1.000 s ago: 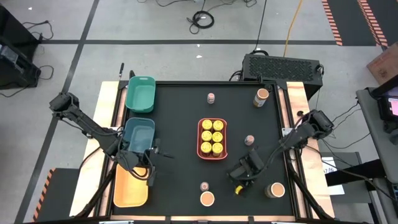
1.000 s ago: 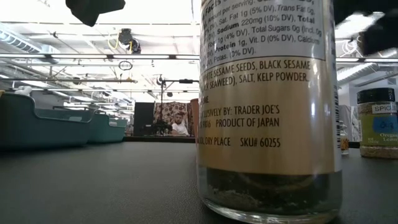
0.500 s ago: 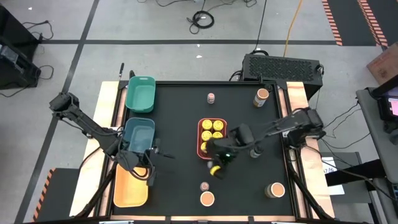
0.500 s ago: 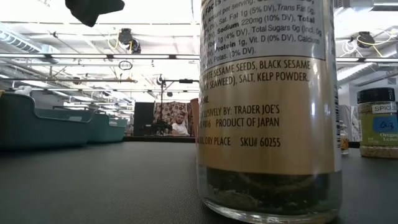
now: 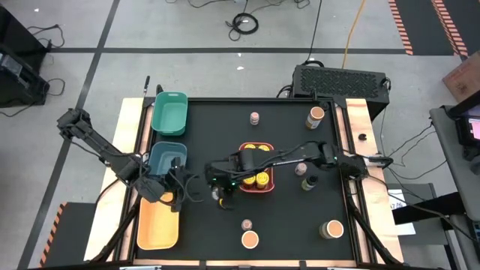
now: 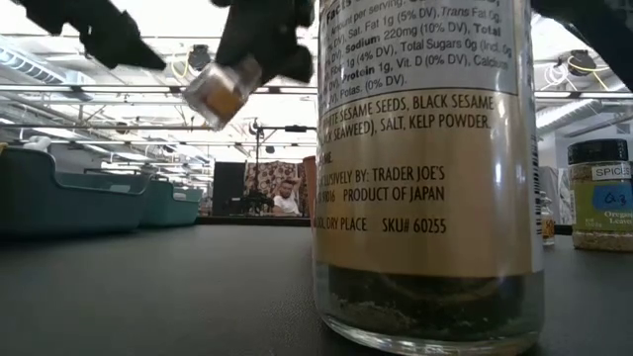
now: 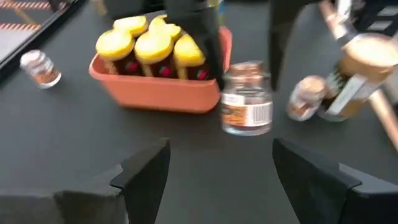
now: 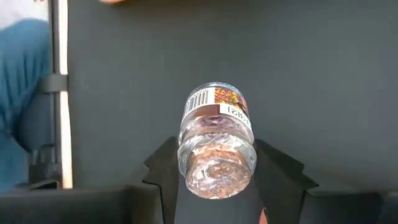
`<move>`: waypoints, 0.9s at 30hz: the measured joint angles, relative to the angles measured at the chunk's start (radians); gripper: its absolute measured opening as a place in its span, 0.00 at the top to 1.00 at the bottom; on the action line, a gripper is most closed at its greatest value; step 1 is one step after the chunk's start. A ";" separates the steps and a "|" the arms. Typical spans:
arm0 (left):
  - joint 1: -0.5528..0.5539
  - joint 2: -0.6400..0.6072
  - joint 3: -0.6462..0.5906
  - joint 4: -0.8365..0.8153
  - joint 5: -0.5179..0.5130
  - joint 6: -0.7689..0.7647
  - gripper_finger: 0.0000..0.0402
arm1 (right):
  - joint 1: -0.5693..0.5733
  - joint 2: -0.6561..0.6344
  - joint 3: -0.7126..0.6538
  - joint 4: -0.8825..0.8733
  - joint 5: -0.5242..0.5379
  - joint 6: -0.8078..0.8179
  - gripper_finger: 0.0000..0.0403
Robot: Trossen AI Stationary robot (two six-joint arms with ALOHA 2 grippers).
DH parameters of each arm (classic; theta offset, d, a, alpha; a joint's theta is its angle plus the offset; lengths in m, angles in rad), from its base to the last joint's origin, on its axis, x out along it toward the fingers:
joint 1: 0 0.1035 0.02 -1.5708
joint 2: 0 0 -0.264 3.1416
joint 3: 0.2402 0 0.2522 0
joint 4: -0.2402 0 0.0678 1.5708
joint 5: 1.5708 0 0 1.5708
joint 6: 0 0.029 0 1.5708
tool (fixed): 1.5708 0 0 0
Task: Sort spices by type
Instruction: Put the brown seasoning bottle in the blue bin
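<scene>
My right gripper [image 5: 222,190] has reached across to the left half of the table and is shut on a small clear spice jar [image 7: 247,107] with an orange-and-white label. The jar hangs in the air left of the coral tray [image 5: 271,154], which holds several yellow-lidded jars. In the low view the jar [image 6: 223,91] shows tilted, high above the table. My left gripper [image 7: 219,149] is open. It sits level just left of the jar [image 5: 220,199], with its fingers pointing at the jar and touching nothing. My right gripper pinches the jar between its two fingers at the jar's upper end [image 7: 249,68], coming from above and pointing down. One finger [image 8: 163,167] is on each side, and a round clear end [image 8: 214,171] faces the wrist camera. The jar is lifted clear and hangs below the fingers, slightly tilted.
Green [image 5: 169,112], teal [image 5: 166,159] and yellow [image 5: 156,229] trays line the left edge. Loose jars stand at the far edge [image 5: 254,117] [image 5: 316,115], near edge [image 5: 250,239] [image 5: 332,229] and right of the coral tray [image 5: 301,169]. A big jar [image 6: 425,168] fills the low view.
My right gripper has carried the jar from the near right part of the table toward the left edge, past the near side of the coral tray, to a spot in front of my left gripper. My left gripper has turned toward the jar.
</scene>
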 joint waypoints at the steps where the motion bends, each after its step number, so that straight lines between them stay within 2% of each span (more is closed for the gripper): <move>1: 0.000 0.010 0.000 -0.011 -0.001 -0.002 0.29 | -0.004 0.013 -0.001 0.000 -0.003 -0.008 0.62; 4: 0.000 0.043 0.000 0.010 -0.002 0.010 0.29 | -0.010 0.029 0.000 0.001 0.020 -0.033 0.62; 8: 0.000 0.093 0.000 0.076 -0.001 0.064 0.29 | -0.006 0.028 0.000 0.044 0.105 -0.078 0.62; 16: 0.042 0.141 0.000 0.175 -0.040 0.131 0.29 | 0.008 0.017 0.010 0.094 0.106 -0.113 0.62; 19: 0.050 0.153 -0.003 0.195 0.005 0.128 0.29 | 0.010 0.017 0.010 0.115 0.106 -0.121 0.62; 27: 0.072 0.169 -0.027 0.237 0.044 0.127 0.29 | 0.010 0.017 0.010 0.183 0.113 -0.137 0.62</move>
